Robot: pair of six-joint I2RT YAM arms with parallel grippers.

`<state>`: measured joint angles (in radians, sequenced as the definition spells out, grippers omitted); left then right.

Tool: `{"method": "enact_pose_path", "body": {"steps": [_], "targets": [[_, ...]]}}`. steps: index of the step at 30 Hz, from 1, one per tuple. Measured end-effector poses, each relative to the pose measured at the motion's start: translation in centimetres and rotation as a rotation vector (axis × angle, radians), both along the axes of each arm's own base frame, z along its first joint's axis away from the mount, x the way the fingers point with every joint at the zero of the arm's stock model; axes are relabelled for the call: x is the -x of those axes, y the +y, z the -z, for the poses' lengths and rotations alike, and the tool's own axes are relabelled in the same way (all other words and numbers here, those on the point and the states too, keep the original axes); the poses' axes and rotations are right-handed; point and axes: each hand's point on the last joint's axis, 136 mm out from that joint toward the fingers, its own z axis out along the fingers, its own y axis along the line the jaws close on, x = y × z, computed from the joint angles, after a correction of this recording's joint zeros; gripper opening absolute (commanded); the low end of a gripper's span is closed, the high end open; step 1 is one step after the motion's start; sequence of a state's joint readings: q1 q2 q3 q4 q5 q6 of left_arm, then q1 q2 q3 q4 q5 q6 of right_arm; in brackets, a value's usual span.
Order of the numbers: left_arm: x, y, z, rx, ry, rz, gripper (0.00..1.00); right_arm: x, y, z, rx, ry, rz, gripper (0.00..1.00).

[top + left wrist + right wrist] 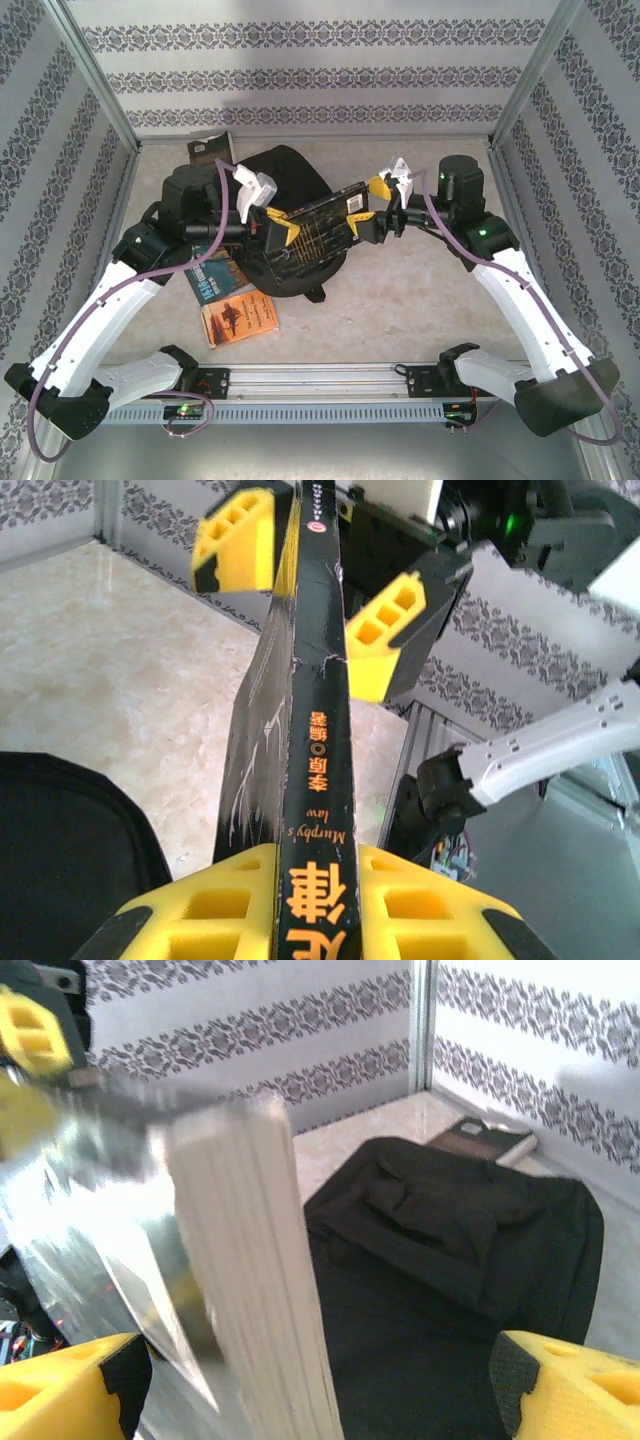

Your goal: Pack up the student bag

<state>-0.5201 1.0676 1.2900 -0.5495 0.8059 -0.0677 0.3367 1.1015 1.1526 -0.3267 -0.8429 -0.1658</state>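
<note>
My left end effector (283, 238) is clamped on one end of a black book (320, 225), held above the student bag (290, 165), which lies at the far middle of the tabletop (420, 300). My right end effector (372, 208) straddles the book's other end, jaws apart. I judge packing barely begun: this book is not in yet, and a teal book (212, 278) and an orange book (238, 320) wait near-left of the bag.

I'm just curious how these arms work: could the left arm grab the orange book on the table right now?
Probably not yet. Its jaws are shut on the black book above the student bag; the orange book itself lies uncovered beside that arm.
</note>
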Motion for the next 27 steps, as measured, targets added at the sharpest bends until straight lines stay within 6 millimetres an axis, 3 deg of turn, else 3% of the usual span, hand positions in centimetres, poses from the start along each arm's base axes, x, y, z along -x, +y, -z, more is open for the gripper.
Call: {"method": "enact_pose_path", "body": {"steps": [5,14,19,24,26,27], "targets": [[1.7,0.9,0.4,-0.011,-0.145,0.038,0.0,1.2,0.9,-0.5,0.014,-0.089,-0.068,0.88],[3.7,0.9,-0.1,-0.017,-0.297,0.145,0.0,4.8,0.1,-2.5,0.026,-0.299,-0.075,0.89],[4.2,0.8,-0.1,-0.013,-0.323,0.18,0.0,6.5,1.9,-2.0,0.043,-0.303,-0.166,0.84],[4.2,0.6,0.0,-0.016,-0.337,0.197,0.0,7.2,3.2,-0.3,0.075,-0.241,-0.231,0.58],[4.1,0.5,0.1,-0.023,-0.342,0.197,0.0,7.5,3.2,0.0,0.076,-0.224,-0.242,0.39],[3.9,0.5,0.2,-0.026,-0.345,0.196,0.0,7.6,3.2,0.1,0.075,-0.217,-0.25,0.24]]}}
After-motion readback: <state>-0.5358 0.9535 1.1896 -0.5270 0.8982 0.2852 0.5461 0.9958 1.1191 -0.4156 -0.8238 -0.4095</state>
